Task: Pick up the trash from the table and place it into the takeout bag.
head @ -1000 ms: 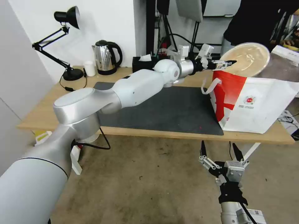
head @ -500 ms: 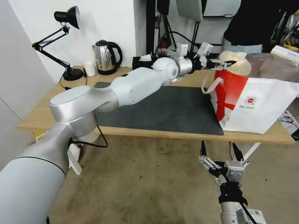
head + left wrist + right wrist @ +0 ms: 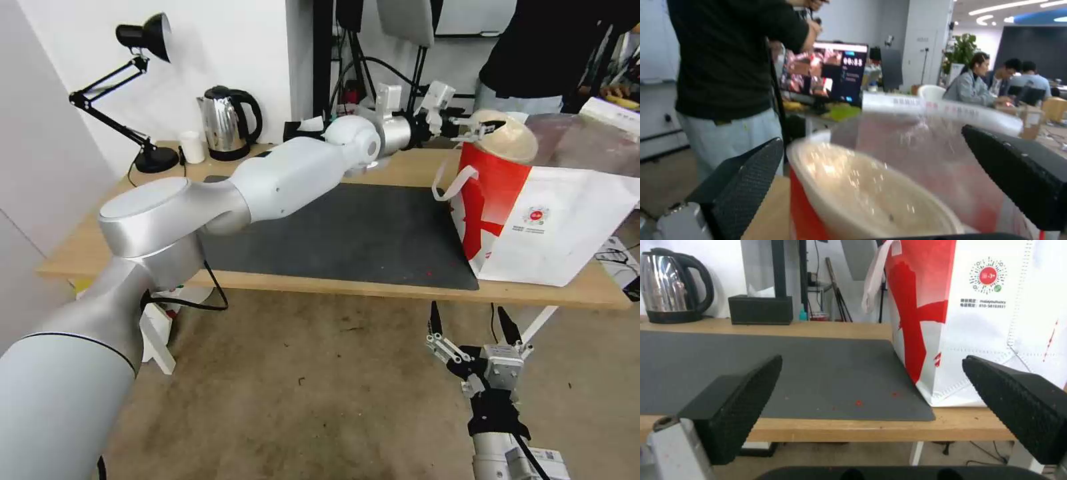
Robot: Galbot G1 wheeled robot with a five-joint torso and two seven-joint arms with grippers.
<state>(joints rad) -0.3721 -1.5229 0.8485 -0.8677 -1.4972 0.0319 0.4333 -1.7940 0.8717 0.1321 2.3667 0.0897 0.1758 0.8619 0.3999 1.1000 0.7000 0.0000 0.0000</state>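
Note:
The beige paper bowl (image 3: 510, 137) rests tilted in the open mouth of the white and red takeout bag (image 3: 553, 220), which stands at the right end of the table (image 3: 100, 240). My left gripper (image 3: 483, 127) reaches across the table to the bag's top and is open. In the left wrist view its fingers (image 3: 751, 173) stand wide apart on either side of the bowl (image 3: 853, 193) without touching it. My right gripper (image 3: 475, 327) is held open in front of the table's front edge, facing the bag (image 3: 978, 323).
A dark grey mat (image 3: 347, 233) with a few red crumbs covers the table's middle. A kettle (image 3: 230, 123), small white cup (image 3: 192, 147), black tissue box (image 3: 303, 137) and desk lamp (image 3: 143, 40) line the back edge. A person (image 3: 553, 53) stands behind the bag.
The bowl has gone from being held tipped up above the bag to lying in the bag's mouth. My left gripper has opened and risen slightly. The right arm has not moved.

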